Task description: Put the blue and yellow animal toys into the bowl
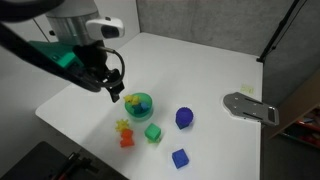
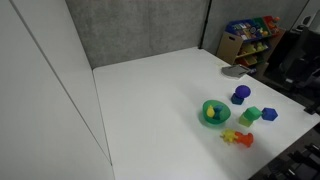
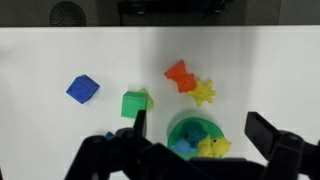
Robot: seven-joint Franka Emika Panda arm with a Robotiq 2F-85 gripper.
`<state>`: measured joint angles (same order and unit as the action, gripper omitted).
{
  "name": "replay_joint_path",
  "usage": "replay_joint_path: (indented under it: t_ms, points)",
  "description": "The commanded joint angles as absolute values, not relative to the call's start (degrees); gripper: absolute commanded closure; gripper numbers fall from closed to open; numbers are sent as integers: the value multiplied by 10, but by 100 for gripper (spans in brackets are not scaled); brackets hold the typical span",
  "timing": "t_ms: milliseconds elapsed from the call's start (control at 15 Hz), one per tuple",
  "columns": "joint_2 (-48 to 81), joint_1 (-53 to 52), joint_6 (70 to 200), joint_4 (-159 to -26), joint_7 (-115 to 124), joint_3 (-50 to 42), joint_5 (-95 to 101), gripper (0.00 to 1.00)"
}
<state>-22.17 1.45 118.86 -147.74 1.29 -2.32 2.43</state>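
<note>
Spread wide and empty over the bowl (image 3: pixel 173 133), the claw (image 3: pixel 197 122) could clip its rim, spilling the yellow toy (image 3: pixel 212 148).

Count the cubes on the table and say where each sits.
3. The green cube sits beside the bowl. One blue cube lies apart, farther from the bowl, past the green one. Another blue cube is partly hidden under the purple ball.

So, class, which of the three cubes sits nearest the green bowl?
The green cube: it sits close beside the bowl, while the blue cubes lie farther out.
</note>
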Motion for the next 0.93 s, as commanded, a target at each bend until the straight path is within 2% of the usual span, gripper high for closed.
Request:
replay_joint_path:
  t_ms: [0,867]
  points:
    - [-264,11,1150,-1453,39,-7,4,0]
    - [-284,6,1147,-1436,72,24,6,0]
